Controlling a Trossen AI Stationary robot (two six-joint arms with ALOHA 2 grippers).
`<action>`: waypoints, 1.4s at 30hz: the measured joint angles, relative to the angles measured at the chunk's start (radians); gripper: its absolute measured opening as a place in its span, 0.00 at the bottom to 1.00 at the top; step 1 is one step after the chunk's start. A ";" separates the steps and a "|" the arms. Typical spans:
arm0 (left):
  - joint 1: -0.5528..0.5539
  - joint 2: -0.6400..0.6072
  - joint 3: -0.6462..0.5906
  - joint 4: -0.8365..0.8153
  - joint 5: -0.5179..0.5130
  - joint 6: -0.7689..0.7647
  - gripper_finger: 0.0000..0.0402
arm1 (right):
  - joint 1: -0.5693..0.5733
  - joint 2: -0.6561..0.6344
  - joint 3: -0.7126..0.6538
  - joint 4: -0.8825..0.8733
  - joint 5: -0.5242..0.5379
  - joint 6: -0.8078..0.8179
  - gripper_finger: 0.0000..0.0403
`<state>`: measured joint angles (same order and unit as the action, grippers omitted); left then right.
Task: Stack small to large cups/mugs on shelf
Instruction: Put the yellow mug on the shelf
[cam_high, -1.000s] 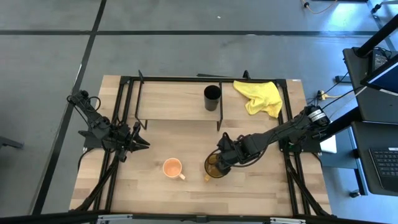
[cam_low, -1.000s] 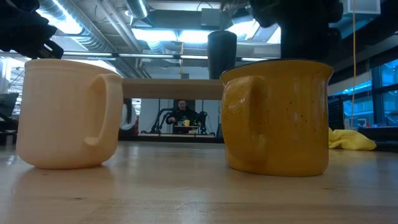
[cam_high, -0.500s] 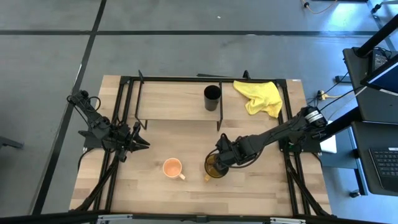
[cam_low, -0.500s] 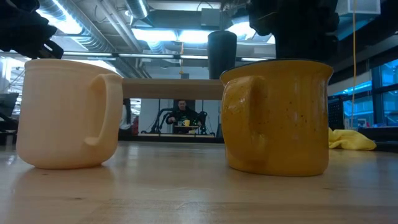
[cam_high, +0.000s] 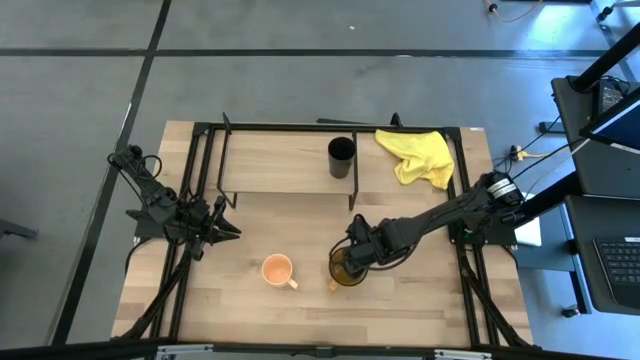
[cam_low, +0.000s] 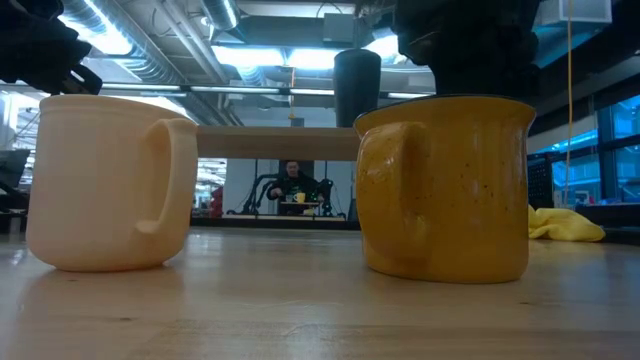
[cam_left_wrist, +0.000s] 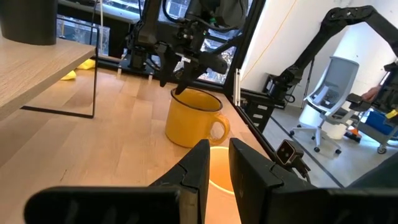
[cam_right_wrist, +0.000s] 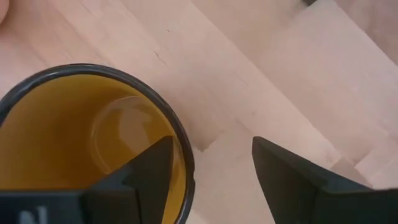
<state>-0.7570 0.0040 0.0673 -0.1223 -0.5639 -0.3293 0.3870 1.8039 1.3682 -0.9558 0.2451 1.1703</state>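
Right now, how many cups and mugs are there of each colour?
Black cup: 1
Amber-yellow mug: 1
Peach-orange mug: 1
Total: 3

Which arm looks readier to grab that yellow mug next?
The right. Its claw hangs open over the yellow mug, one finger inside the rim and one outside. The left claw waits off to the side, slightly open.

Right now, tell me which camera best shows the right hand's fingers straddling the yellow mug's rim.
The right wrist view: one finger sits inside the yellow mug, the other outside. The high view shows the right hand over it; the low view only its dark bulk.
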 joint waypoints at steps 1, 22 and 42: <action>0.000 0.000 0.000 0.000 0.000 0.000 0.14 | 0.000 0.005 0.000 0.003 -0.001 0.002 0.55; 0.000 0.000 0.000 0.000 0.000 0.000 0.14 | -0.001 0.054 0.000 0.034 -0.037 0.059 0.32; 0.000 0.000 0.000 0.000 0.000 0.000 0.14 | -0.026 0.053 0.005 0.079 -0.091 0.030 0.10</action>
<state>-0.7570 0.0042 0.0669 -0.1223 -0.5640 -0.3294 0.3607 1.8572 1.3730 -0.8772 0.1538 1.2000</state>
